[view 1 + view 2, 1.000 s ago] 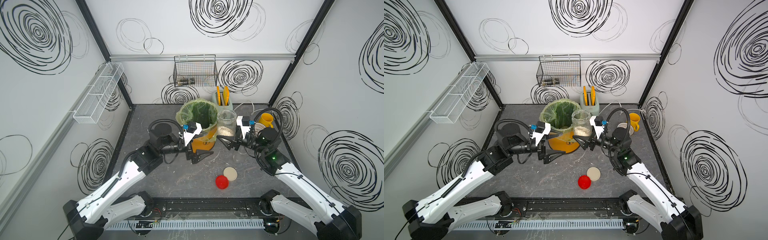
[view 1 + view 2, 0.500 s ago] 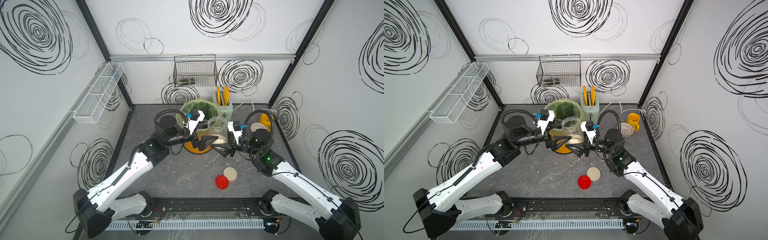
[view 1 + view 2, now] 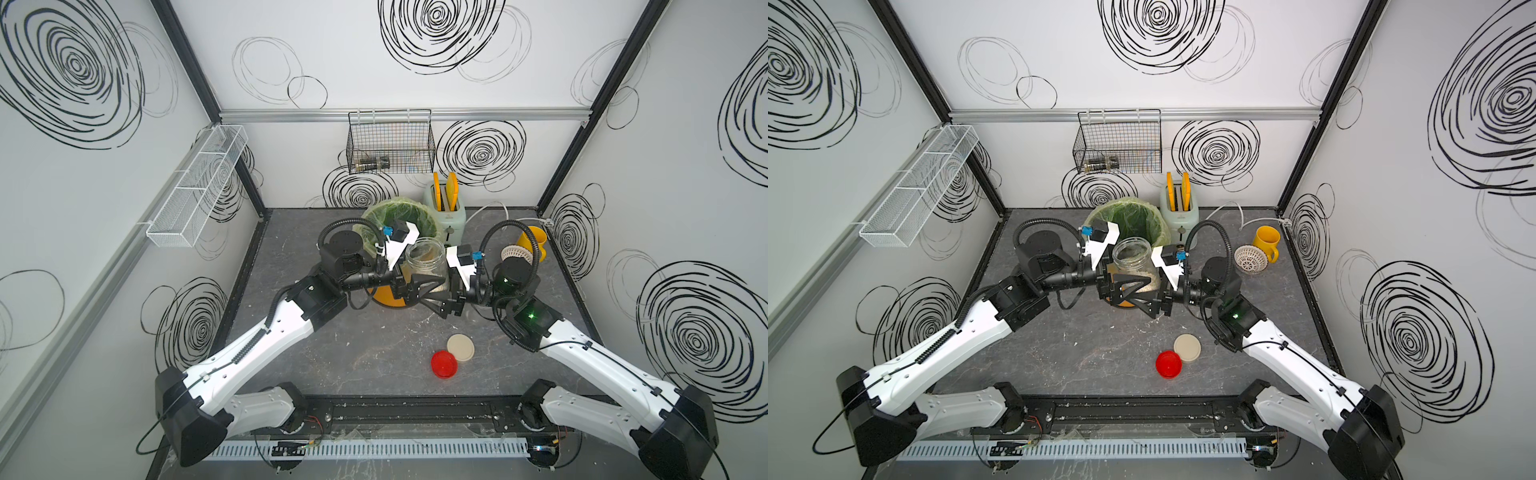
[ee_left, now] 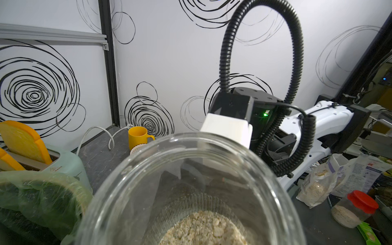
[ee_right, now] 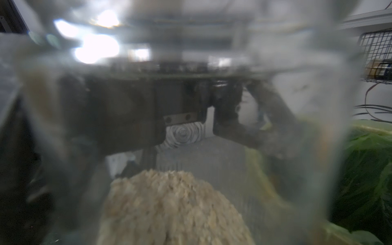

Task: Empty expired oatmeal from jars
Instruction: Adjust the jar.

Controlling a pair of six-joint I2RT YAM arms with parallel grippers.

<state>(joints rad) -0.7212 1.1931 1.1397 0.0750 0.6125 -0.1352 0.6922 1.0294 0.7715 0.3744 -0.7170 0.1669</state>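
Observation:
An open clear jar (image 3: 424, 258) (image 3: 1133, 261) is upright just in front of the bucket, with pale oatmeal (image 4: 203, 229) (image 5: 169, 207) heaped in its bottom. My right gripper (image 3: 437, 296) (image 3: 1145, 300) is shut on the jar's lower body from the right. My left gripper (image 3: 413, 291) (image 3: 1120, 293) is open, with a jaw on either side of the same jar from the left. The jar's glass wall (image 4: 127, 191) (image 5: 318, 106) fills the right wrist view and hides the fingers. A red lid (image 3: 444, 363) and a cream lid (image 3: 460, 347) lie on the table nearer the front.
The orange bucket with green liner (image 3: 399, 212) (image 3: 1129, 212) stands right behind the jar. A mint toaster (image 3: 446, 212), a yellow mug (image 3: 530, 243) and a white strainer (image 3: 515, 253) sit at the back right. A black wire basket (image 3: 388, 145) hangs on the back wall.
The right gripper carried the jar a little leftward and toward the front. The left gripper moved a little right and came around the jar from the other side.

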